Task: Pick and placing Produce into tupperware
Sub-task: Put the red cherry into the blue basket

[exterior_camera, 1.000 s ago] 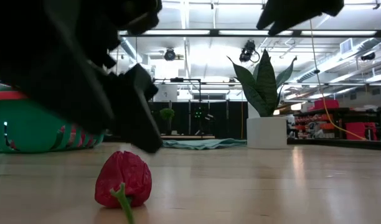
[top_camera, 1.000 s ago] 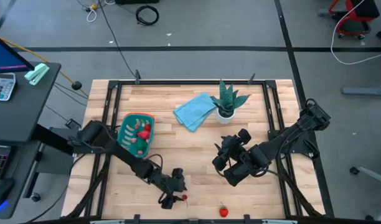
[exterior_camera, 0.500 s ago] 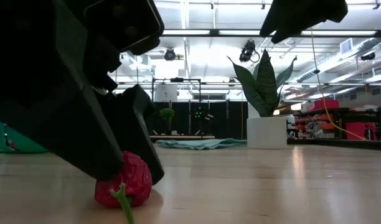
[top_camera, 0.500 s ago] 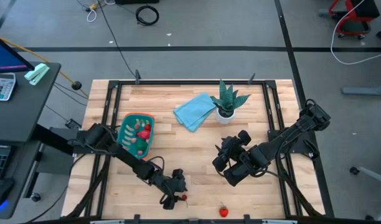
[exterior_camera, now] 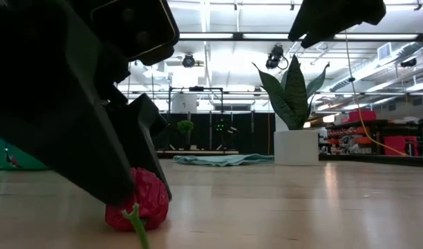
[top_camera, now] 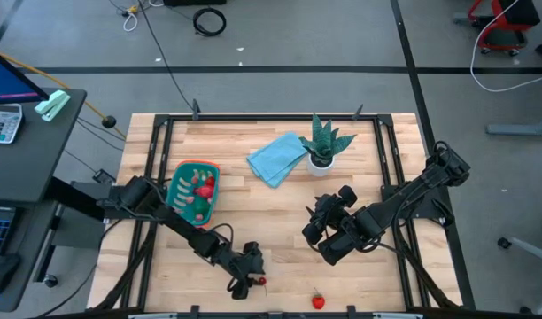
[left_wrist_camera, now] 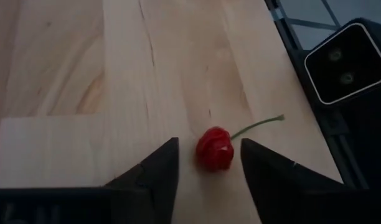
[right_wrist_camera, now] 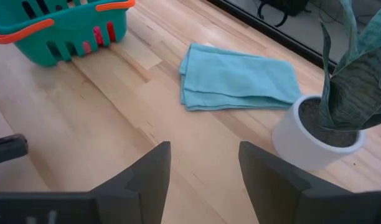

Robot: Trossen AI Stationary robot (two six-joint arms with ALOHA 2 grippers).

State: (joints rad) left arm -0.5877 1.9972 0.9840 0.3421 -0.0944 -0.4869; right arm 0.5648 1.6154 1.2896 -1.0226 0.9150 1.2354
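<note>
We see a robotics lab or workshop. The wooden table [top_camera: 271, 213] with its black frame stands on a grey concrete floor [top_camera: 280, 80], with loose cables [top_camera: 209, 19] at the top of the high view. At the far left sits a desk with a calculator [top_camera: 3, 122]. The low view shows ceiling strip lights [exterior_camera: 225, 36] and dark equipment racks behind.

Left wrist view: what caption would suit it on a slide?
Open left gripper straddles a small red toy fruit with a green stem on the wooden table.
</note>
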